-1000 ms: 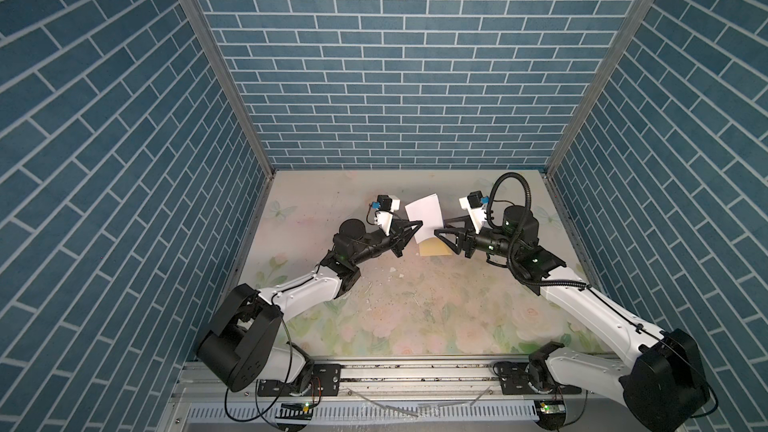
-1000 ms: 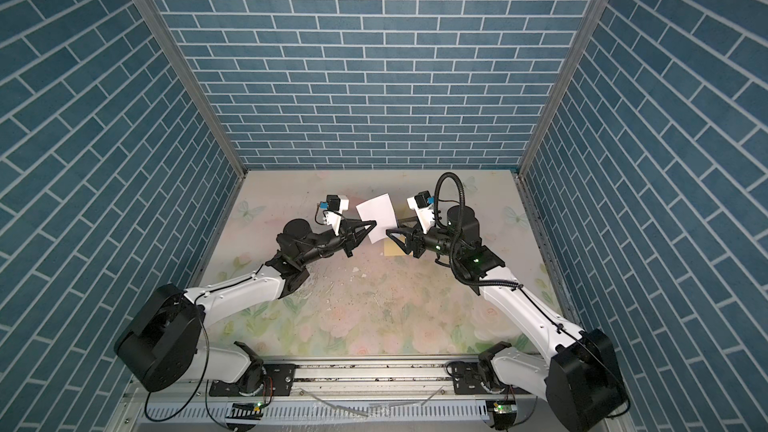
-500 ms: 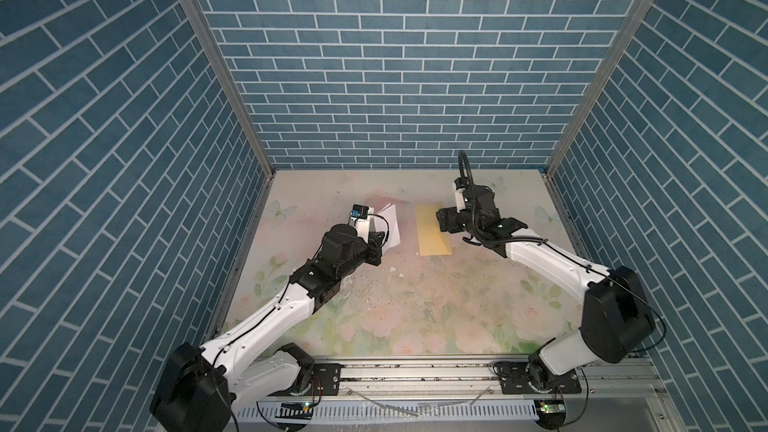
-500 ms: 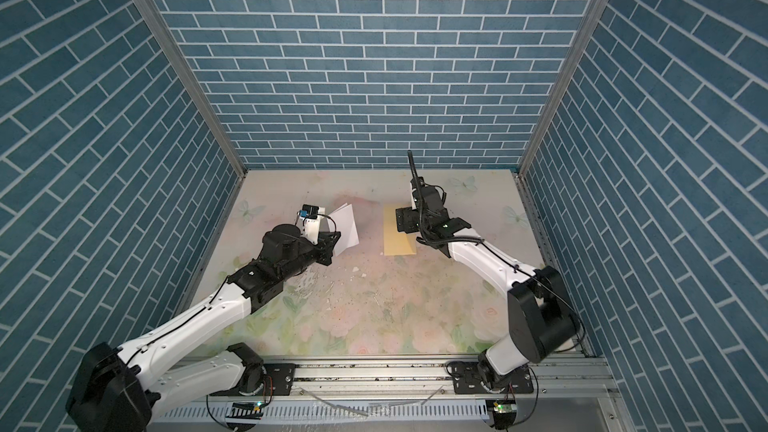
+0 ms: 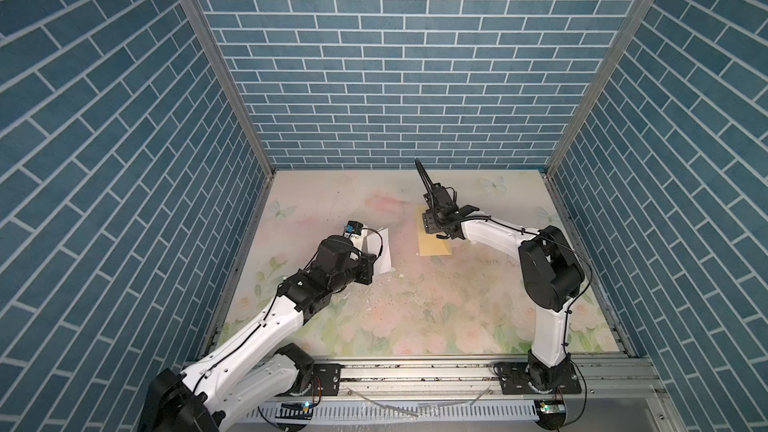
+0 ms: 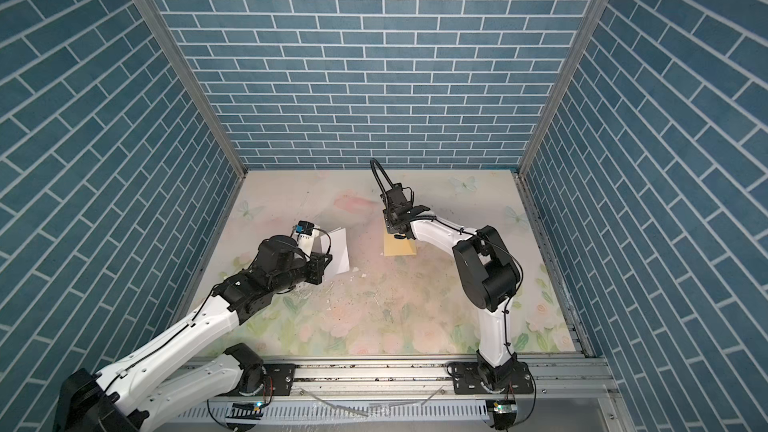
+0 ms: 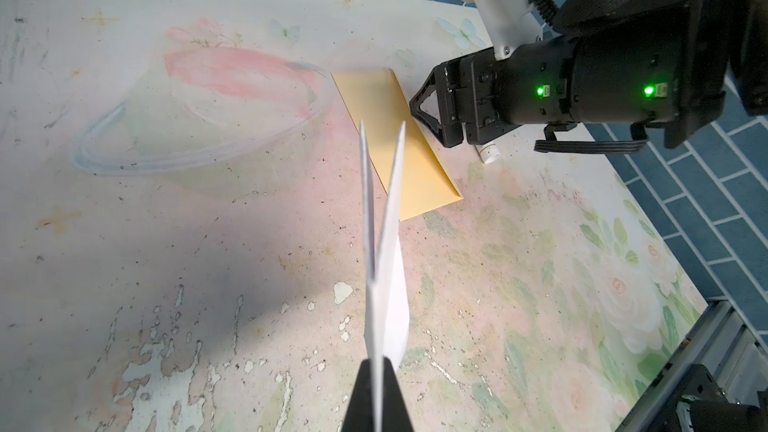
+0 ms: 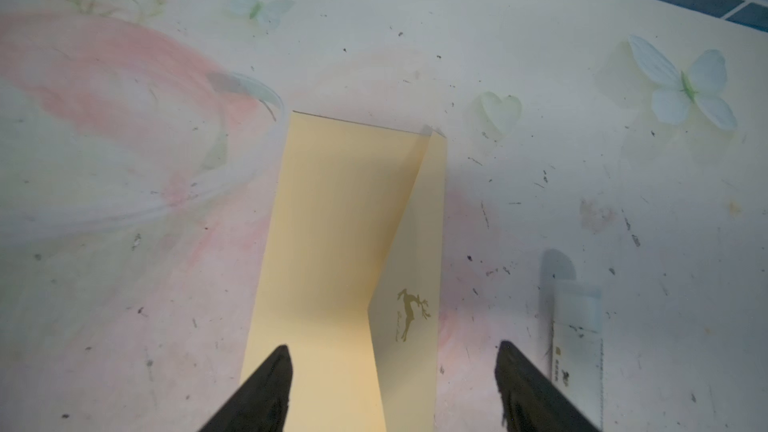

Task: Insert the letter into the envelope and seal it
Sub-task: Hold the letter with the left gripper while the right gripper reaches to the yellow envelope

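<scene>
The letter (image 5: 383, 251) (image 6: 338, 252), a folded white sheet, stands on edge above the table's left half, its two leaves fanning apart in the left wrist view (image 7: 388, 284). My left gripper (image 7: 377, 363) (image 5: 372, 261) is shut on its near edge. The yellow envelope (image 5: 433, 243) (image 6: 399, 248) (image 7: 374, 93) (image 8: 328, 222) lies flat right of centre. Its flap (image 8: 409, 268), with a small deer mark, is folded partly over. My right gripper (image 8: 392, 351) (image 5: 436, 227) (image 7: 420, 106) hovers open just above the envelope. One finger is over the body, the other over bare table.
A small white glue stick (image 8: 575, 326) (image 7: 489, 152) lies on the table just right of the envelope, beside my right gripper. Blue brick walls close the left, back and right sides. A metal rail (image 5: 415, 371) runs along the front. The table mat (image 5: 415, 309) is worn and flaking.
The two grippers, close together at the middle a second ago, have drawn apart. The left one carried the letter to the left; the right one swung toward the back over the envelope.
</scene>
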